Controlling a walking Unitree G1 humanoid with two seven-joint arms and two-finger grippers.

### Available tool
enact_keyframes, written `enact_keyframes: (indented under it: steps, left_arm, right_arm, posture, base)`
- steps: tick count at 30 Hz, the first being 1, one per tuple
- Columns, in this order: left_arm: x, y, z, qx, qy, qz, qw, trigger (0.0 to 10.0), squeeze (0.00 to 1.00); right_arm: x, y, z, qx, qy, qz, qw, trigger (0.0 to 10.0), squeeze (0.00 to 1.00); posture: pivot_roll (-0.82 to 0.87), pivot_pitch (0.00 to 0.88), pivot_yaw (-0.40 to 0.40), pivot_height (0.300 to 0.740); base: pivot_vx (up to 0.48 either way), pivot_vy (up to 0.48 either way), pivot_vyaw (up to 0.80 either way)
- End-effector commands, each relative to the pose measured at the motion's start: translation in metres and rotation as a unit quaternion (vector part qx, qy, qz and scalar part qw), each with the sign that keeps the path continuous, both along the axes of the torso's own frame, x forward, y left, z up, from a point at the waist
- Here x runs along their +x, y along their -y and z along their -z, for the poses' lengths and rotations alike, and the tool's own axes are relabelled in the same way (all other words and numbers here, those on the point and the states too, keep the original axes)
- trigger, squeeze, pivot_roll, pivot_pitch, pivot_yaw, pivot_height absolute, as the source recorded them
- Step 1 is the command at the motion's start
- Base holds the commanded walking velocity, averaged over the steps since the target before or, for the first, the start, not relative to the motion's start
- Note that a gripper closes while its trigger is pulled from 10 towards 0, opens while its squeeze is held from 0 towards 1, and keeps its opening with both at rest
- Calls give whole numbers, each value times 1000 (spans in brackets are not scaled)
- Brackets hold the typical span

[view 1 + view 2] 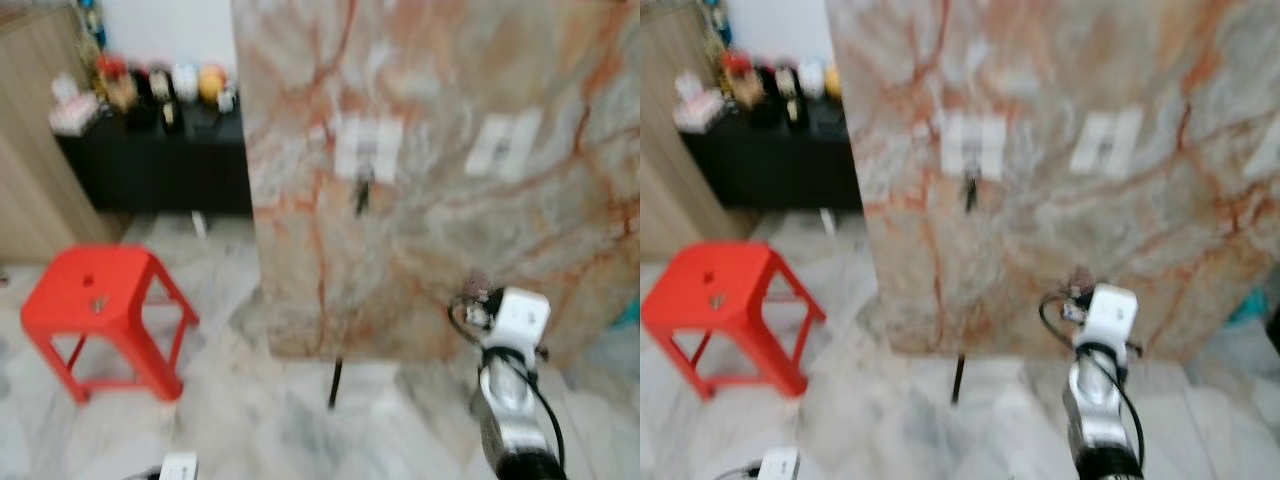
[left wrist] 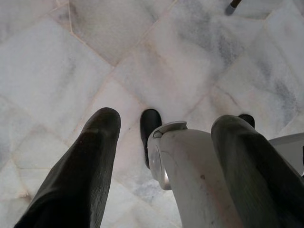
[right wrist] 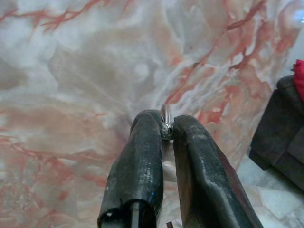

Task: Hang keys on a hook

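A red plastic stool (image 1: 95,310) stands on the pale grey-veined marble floor (image 1: 250,420), well apart from the big marble wall panel (image 1: 450,120) streaked with orange-red veins. A thin dark leg (image 1: 335,382) props up the panel's lower edge. Behind the stool, a low black cabinet (image 1: 160,165) sits against the white back wall, its top crowded with blurred small ornaments (image 1: 150,90). A light wooden surface (image 1: 30,150) stands just beside the cabinet. In the right wrist view a dark sofa (image 3: 285,133) sits near the panel
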State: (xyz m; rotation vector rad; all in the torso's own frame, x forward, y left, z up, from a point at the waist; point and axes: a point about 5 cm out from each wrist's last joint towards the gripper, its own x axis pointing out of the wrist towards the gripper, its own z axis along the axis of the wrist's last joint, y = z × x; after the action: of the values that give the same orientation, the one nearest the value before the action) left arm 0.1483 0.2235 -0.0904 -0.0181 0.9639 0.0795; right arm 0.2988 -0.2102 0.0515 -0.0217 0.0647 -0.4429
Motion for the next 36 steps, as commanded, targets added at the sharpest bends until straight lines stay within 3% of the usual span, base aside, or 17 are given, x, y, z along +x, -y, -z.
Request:
enact_keyframes:
  steps: [1,6,14,17,20,32,36]
  left_arm:
    - [-4,-5,1,5,-6,-12,1000,10000,0]
    - [-3,-6,0,7,-5,-12,1000,10000,0]
    - [-2,-6,-1,7,-1,-15,1000,10000,0]
    - [-1,-6,-1,8,-1,-14,1000,10000,0]
    - [-1,-6,-1,8,0,-13,1000,10000,0]
    - [-2,-5,0,5,-1,-13,1000,10000,0]
    - [-3,-5,0,3,-2,-13,1000,10000,0]
  right_arm:
    - [5,-4,-9,1,21,0,1000,10000,0]
    - [13,2,-20,-33,28,26,999,10000,0]
    - [35,9,-50,-143,35,48,988,10000,0]
    - [38,7,-54,-154,39,43,986,10000,0]
    - [44,0,-61,-194,46,25,980,10000,0]
    - [42,-5,-59,-214,46,31,975,10000,0]
    - [41,-6,-51,-142,33,36,989,10000,0]
  posture:
    - [16,0,-54,740]
    - [10,0,-46,740]
    - [6,0,-53,740]
    - [4,0,-50,740]
    - [4,0,-53,740]
    - [11,0,-55,740]
    - [11,0,-58,740]
  base:
    - [0,0,0]
    - [0,0,0]
    - [0,0,0]
    - [0,0,0]
    - [0,0,0]
    - [0,0,0]
    - [0,0,0]
